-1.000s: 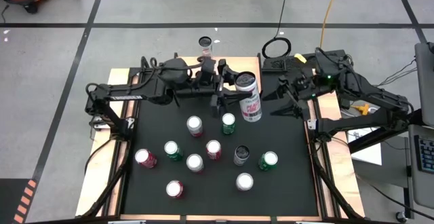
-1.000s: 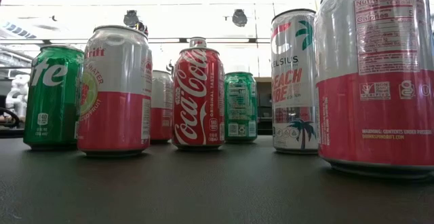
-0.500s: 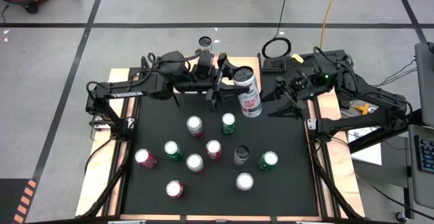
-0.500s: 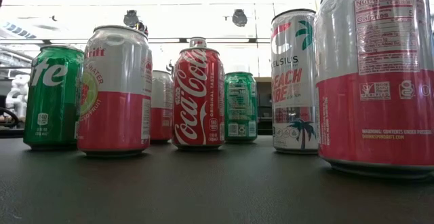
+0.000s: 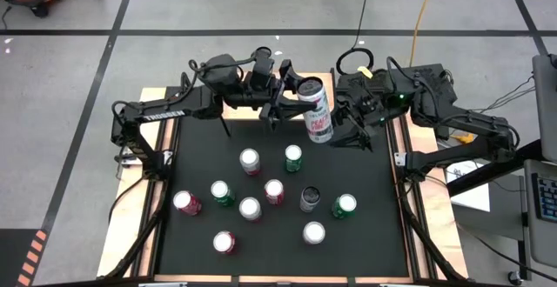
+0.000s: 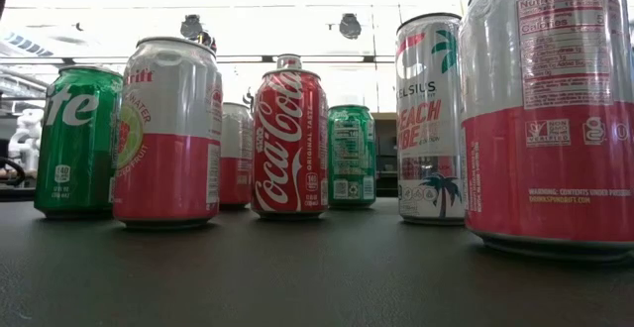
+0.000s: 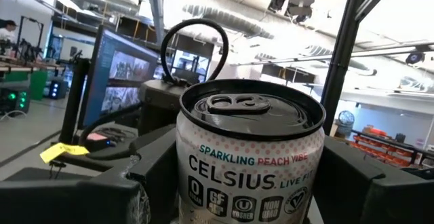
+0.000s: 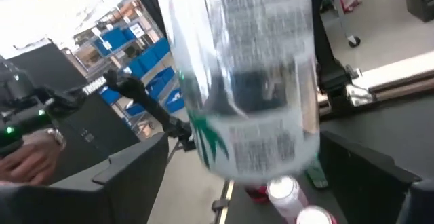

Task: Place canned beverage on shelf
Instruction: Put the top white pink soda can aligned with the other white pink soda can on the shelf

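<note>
A tall white-and-pink Celsius can (image 5: 317, 113) hangs high above the far part of the black mat (image 5: 374, 200), with my left gripper (image 5: 300, 106) shut on it. In the left wrist view the can (image 7: 247, 156) stands upright between the fingers, its top showing. My right gripper (image 5: 345, 122) is open just right of the can. Its fingers (image 8: 135, 176) stand on either side of the can's lower end (image 8: 251, 142), and no touch shows. The shelf is hidden in these views. My left gripper pinches the can's round wall (image 7: 186, 176) between its two fingers, a little below the top rim. The fingers come about level from the table's left side. The can is upright and lifted clear of the mat.
Several more cans stand on the mat, among them a red one (image 5: 250, 159), a green one (image 5: 293, 156) and a white one (image 5: 313, 232); the low view shows them close up (image 6: 289, 139). Light wooden strips (image 5: 122, 235) edge the table's left and right sides.
My left gripper has carried the can toward the table's far edge, still upright and clear of the mat. My right gripper has come left toward the can and now flanks its lower end.
</note>
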Controlling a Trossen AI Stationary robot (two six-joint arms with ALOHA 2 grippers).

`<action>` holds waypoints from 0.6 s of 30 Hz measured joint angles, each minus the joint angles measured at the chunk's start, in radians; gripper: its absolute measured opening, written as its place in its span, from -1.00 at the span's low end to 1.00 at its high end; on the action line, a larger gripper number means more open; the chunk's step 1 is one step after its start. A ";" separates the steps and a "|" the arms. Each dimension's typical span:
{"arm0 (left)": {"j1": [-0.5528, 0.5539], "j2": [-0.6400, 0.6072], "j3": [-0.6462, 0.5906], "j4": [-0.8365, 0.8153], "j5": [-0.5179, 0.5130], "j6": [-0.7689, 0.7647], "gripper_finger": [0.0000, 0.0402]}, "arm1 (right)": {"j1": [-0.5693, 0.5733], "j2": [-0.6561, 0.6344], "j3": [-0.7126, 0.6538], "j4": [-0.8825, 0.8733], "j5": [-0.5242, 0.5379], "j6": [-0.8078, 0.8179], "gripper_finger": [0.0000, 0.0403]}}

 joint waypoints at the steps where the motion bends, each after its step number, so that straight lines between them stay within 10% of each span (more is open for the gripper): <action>1: 0.000 0.000 0.000 -0.001 0.000 0.000 0.29 | 0.000 0.006 0.000 0.015 0.014 0.004 0.76; 18: -0.017 0.008 0.000 -0.033 -0.006 0.010 0.29 | 0.000 0.041 0.000 0.140 0.046 -0.021 0.48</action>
